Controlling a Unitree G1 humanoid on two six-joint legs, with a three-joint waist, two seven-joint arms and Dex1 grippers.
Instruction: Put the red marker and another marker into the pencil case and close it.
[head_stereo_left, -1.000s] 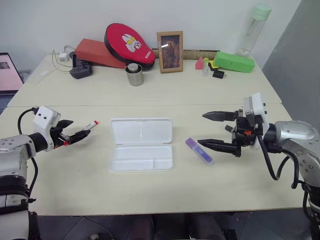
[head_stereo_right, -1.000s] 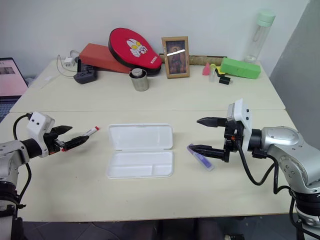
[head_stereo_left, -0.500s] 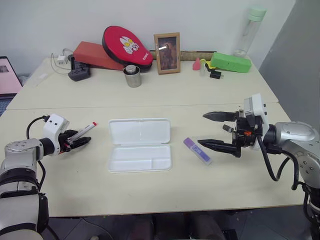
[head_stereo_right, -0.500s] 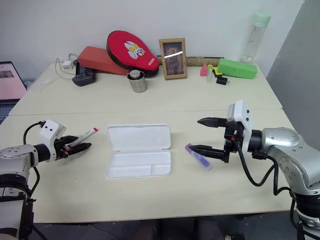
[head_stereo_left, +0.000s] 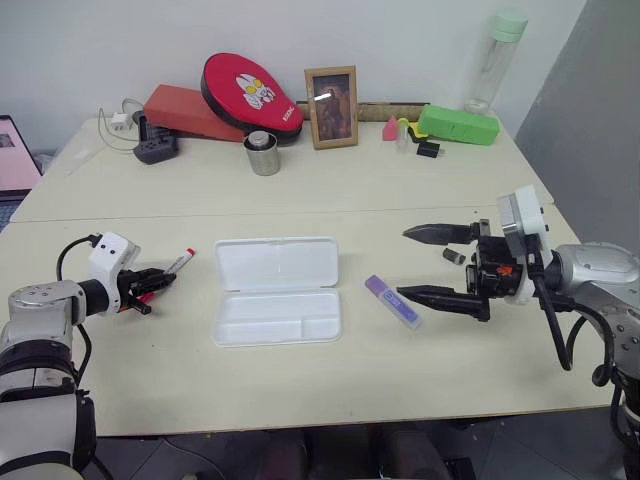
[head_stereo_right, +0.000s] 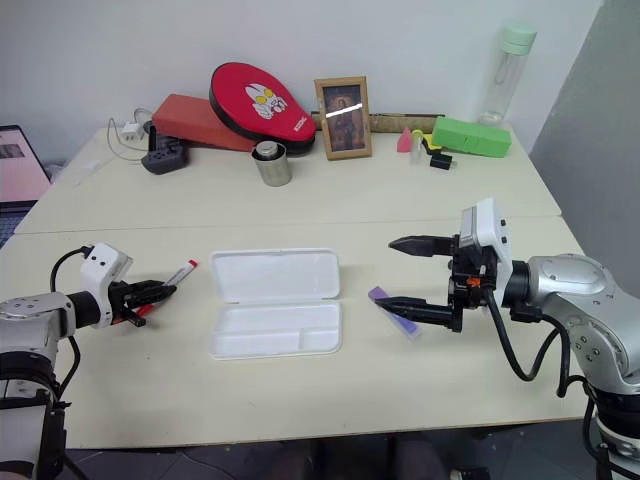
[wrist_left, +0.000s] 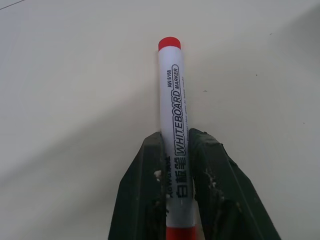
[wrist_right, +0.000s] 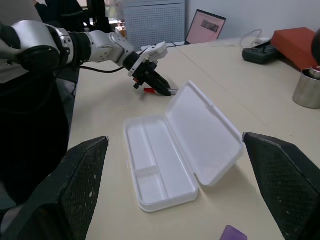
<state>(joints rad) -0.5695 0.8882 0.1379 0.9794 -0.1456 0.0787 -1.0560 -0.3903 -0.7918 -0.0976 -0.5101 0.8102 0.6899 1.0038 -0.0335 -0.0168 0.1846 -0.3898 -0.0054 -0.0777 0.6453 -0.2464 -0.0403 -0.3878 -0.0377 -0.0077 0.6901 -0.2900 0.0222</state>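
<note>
head views: the pencil case (head_stereo_left: 278, 290) lies open mid-desk (head_stereo_left: 300, 390). the left tool (head_stereo_left: 150, 283) is clamped on the red marker (head_stereo_left: 178, 262) beside the case's left. the right tool (head_stereo_left: 436, 266) hangs with fingers wide apart just beside the purple marker (head_stereo_left: 391, 301), right of the case.
left wrist: fingers (wrist_left: 145, 190) pinch the white barrel.
right wrist: the open case, divided tray up.

- Both head eyes look forward and down over the desk (head_stereo_left: 400, 380) from above, sharing one scene.
- Left wrist view sits close over the red marker (wrist_left: 175, 145).
- Right wrist view faces across the pencil case (wrist_right: 170, 165).
</note>
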